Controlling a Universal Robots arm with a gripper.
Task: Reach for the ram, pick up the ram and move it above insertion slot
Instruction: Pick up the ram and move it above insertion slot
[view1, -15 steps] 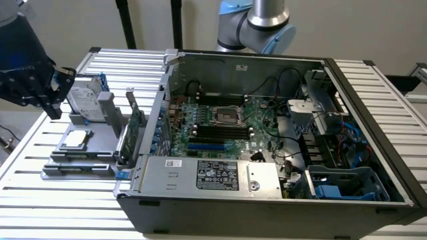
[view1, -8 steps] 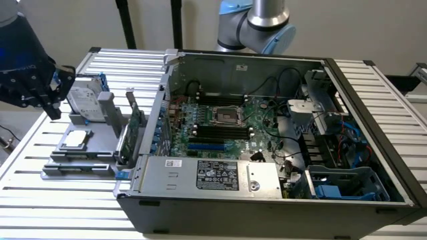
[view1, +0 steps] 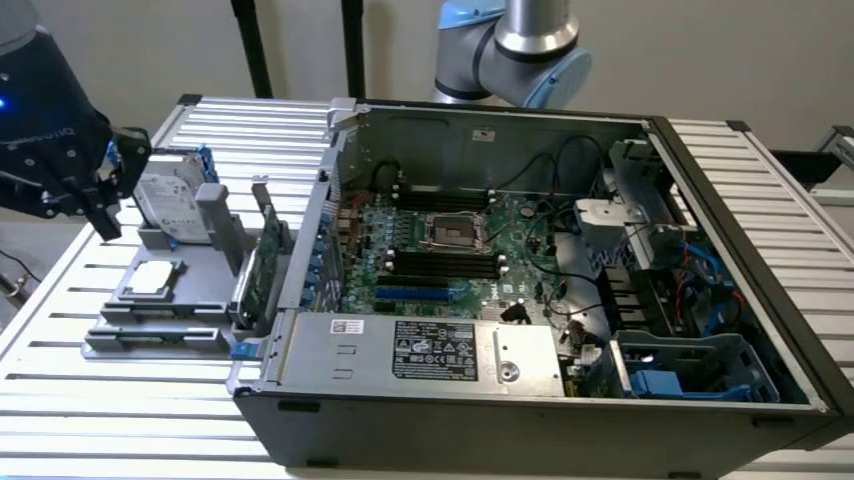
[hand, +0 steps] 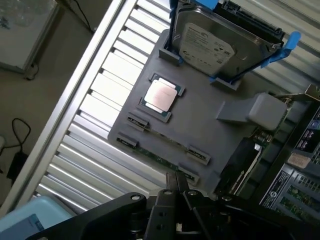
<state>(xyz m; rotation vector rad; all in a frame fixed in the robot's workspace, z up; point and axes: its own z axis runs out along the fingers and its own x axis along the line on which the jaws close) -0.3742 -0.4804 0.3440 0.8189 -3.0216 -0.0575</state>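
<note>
Can't see most of the gripper (view1: 83, 205), cut off at ten o'clock in the exterior view. Lose the arm (view1: 514, 45) past the edge at twelve o'clock. From the wrist, cannot follow one end of the ram (hand: 160, 159), probably tucked behind the gripper's dark body. Can't read the hard drive (hand: 207, 47) label.

The exterior camera stands off, high, looking obliquely down on the open computer case (view1: 534, 430) and slatted table (view1: 120, 420). The wrist camera sits close, looking steeply down past the end effector (hand: 177, 185). Both share the grey tray (view1: 200, 285) at the exterior view's left, with its hard drive (view1: 167, 195) and processor (view1: 150, 278).
</note>
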